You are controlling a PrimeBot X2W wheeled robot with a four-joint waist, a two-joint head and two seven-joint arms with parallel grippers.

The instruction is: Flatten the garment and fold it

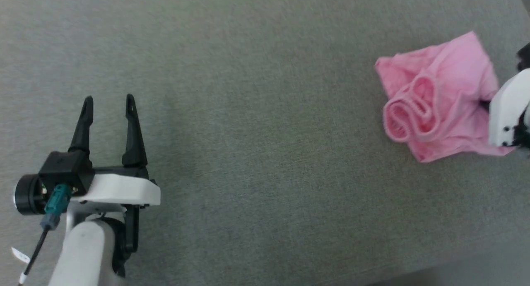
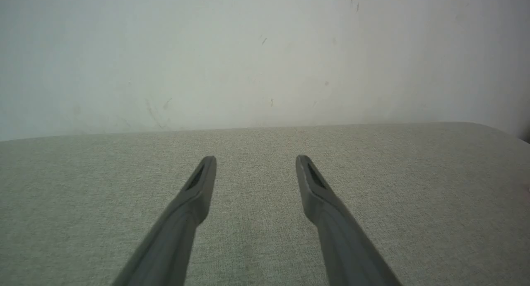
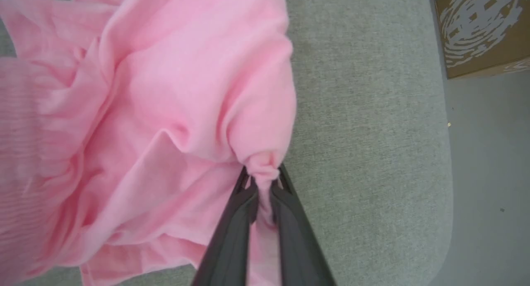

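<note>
Garment (image 1: pixel 451 83), one, pinched by right tool (image 3: pixel 263 173)

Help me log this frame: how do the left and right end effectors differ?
The left end effector is open; the right end effector is shut on a pinch of the garment. The left end effector is over the grey surface, far from the garment; the right end effector is at its edge. Both have two long dark fingers.
</note>
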